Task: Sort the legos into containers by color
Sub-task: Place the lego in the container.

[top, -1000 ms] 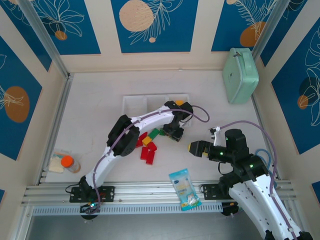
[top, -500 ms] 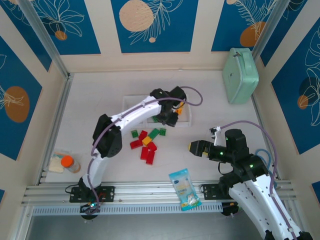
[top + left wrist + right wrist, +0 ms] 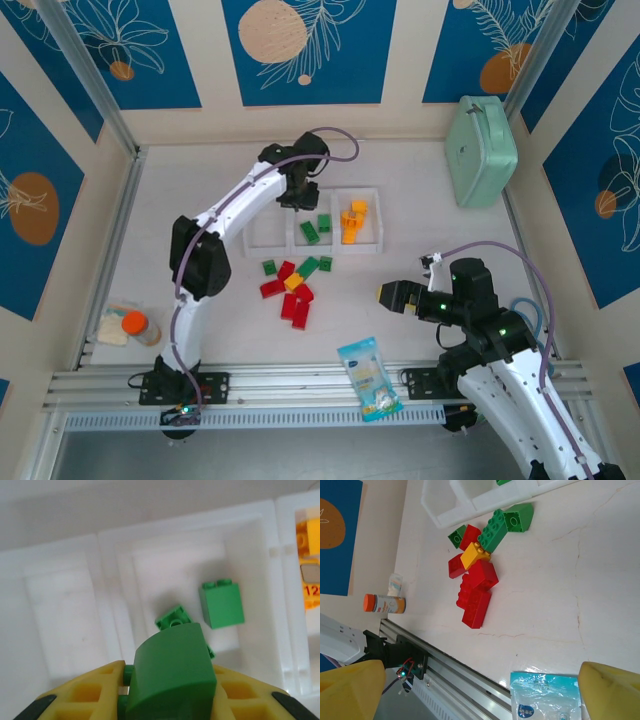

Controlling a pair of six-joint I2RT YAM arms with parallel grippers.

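Claws: L claw (image 3: 170,700) pinches curved green plastic brick (image 3: 172,665), w/ middle white plastic bin (image 3: 185,522) below it; R claw (image 3: 480,685) wide open, empty.

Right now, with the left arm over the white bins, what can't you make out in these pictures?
Left wrist view: the rounded green plastic brick between the left arm's yellow fingers runs off the bottom edge, lower part hidden.
Same view: the orange plastic bricks in the right-hand white square bin are cut by the right edge; their number is unclear.
Right wrist view: the blue-and-white snack packet is cut by the bottom edge.
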